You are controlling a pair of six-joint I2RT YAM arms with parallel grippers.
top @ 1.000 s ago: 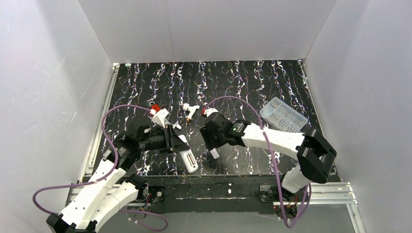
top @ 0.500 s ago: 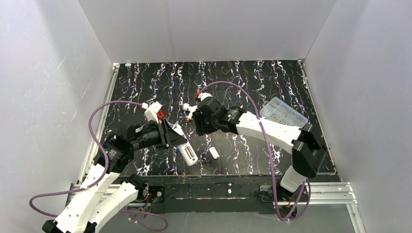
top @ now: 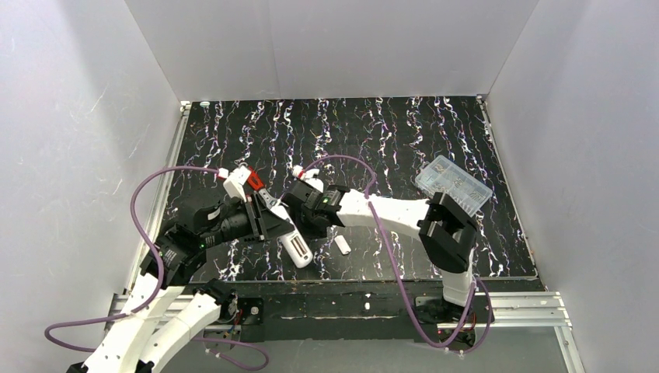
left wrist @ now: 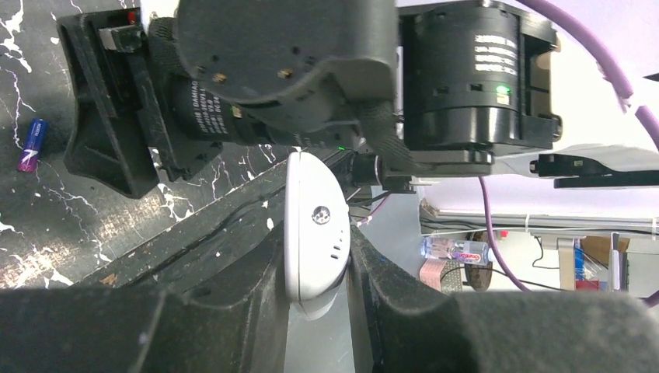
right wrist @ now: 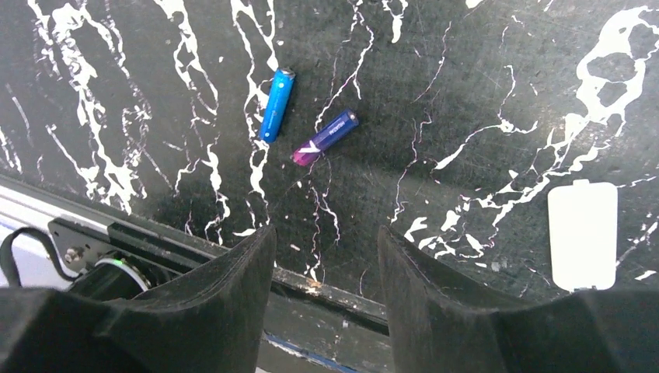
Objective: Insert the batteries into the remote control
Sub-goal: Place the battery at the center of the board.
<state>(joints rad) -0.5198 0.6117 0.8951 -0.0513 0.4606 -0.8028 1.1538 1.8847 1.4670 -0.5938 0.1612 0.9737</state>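
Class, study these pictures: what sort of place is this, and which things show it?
Probably a robotics lab test cell: two robot arms bolted to a metal rail, white walls boxing in a black marbled table, and small props, the remote and batteries.

The surface (top: 404,132) is black, streaked all over with thin white veins, and plain white walls (top: 334,47) close it in on three sides. A clear box (top: 458,180) of small bits sits toward the far right. A small flat white plate (top: 343,245) with rounded corners lies by itself near the front edge, where a silver rail (top: 521,309) runs across.
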